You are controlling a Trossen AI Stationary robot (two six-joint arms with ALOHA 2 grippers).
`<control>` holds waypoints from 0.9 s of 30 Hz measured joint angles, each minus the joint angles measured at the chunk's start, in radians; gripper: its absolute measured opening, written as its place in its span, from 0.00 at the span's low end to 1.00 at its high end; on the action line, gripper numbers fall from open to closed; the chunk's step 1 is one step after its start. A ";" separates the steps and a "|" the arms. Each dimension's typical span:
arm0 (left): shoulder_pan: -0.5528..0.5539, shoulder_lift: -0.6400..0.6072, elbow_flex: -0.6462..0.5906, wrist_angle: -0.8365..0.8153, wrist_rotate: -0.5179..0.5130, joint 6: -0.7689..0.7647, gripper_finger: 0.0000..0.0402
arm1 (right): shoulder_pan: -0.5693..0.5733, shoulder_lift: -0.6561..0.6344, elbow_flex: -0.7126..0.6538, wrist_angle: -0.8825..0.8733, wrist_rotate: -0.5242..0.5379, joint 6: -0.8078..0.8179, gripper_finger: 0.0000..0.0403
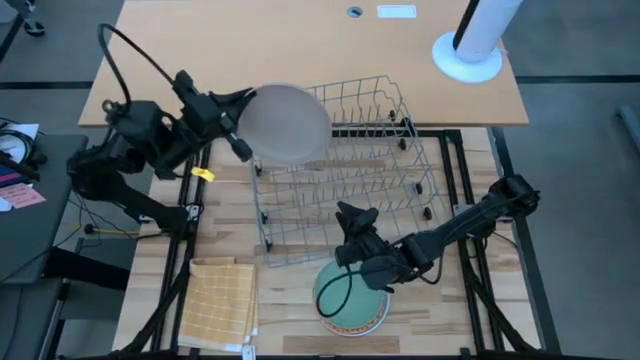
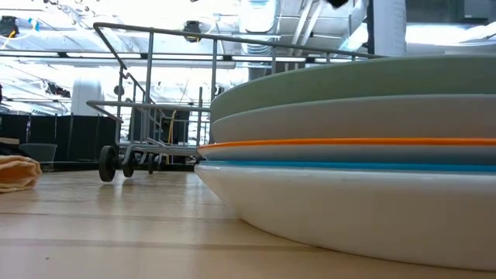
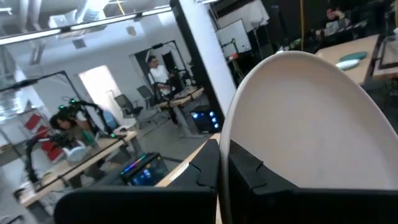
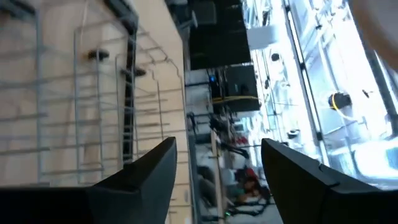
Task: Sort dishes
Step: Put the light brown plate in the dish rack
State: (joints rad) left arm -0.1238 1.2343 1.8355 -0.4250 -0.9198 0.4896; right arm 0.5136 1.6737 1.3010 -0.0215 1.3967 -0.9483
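Observation:
A beige-grey plate (image 1: 288, 123) hangs over the far left part of the grey wire rack (image 1: 350, 190), with my left gripper (image 1: 240, 125) shut on it; the left wrist view shows its pale face (image 3: 311, 124). A stack of plates (image 1: 352, 308) with a pale teal-green one on top rests on the table near the front edge; the low view shows its layers (image 2: 364, 155). My right gripper (image 1: 347, 218) stands open above the rack's near side, just beyond the stack, nothing between its fingers (image 4: 149, 174). My left gripper pinches the plate's rim (image 3: 222, 155) at its left edge between the two fingers, one on each face. The fingers come from the table's left. The plate is lifted clear, tilted on edge above the rack.
A square yellow checked cloth (image 1: 222, 300) lies at the near left. A white lamp base (image 1: 467, 55) stands at the far right. The rack rides on small wheels (image 2: 108, 163). People and desks show in the room beyond.

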 joint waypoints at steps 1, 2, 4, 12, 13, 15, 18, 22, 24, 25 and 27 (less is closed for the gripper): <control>0.000 -0.003 0.000 -0.014 -0.016 0.000 0.00 | 0.017 -0.018 0.000 0.017 0.002 0.006 0.57; 0.000 -0.008 0.000 -0.034 -0.030 0.000 0.00 | 0.038 -0.038 0.000 0.049 0.002 0.006 0.56; 0.000 -0.013 0.000 -0.079 -0.050 -0.009 0.00 | 0.085 -0.082 0.000 0.138 0.000 -0.005 0.54; 0.001 -0.008 0.000 -0.204 -0.053 -0.068 0.00 | 0.286 -0.258 0.000 0.329 -0.008 0.069 0.46; 0.001 -0.007 0.000 -0.205 -0.040 -0.066 0.00 | 0.312 -0.277 0.000 0.307 -0.008 0.112 0.46; 0.001 -0.007 0.000 -0.209 0.032 -0.047 0.00 | 0.362 -0.312 0.000 0.236 -0.011 0.211 0.44; 0.001 -0.007 0.000 -0.201 0.179 -0.030 0.00 | 0.423 -0.353 0.000 0.067 -0.012 0.383 0.43; 0.000 -0.005 0.000 -0.156 0.273 0.027 0.00 | 0.465 -0.395 0.000 -0.208 -0.111 0.619 0.42; 0.002 0.003 0.000 -0.133 0.294 0.114 0.00 | 0.468 -0.420 0.000 -0.335 -0.251 0.748 0.41; 0.002 0.008 0.000 -0.127 0.302 0.161 0.00 | 0.466 -0.430 0.000 -0.391 -0.327 0.806 0.41; 0.002 0.017 0.000 -0.117 0.317 0.256 0.00 | 0.453 -0.441 0.000 -0.475 -0.444 0.898 0.40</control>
State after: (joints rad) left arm -0.1223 1.2518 1.8352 -0.5416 -0.6033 0.7459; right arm 0.9666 1.2325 1.3014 -0.4967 0.9524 -0.0499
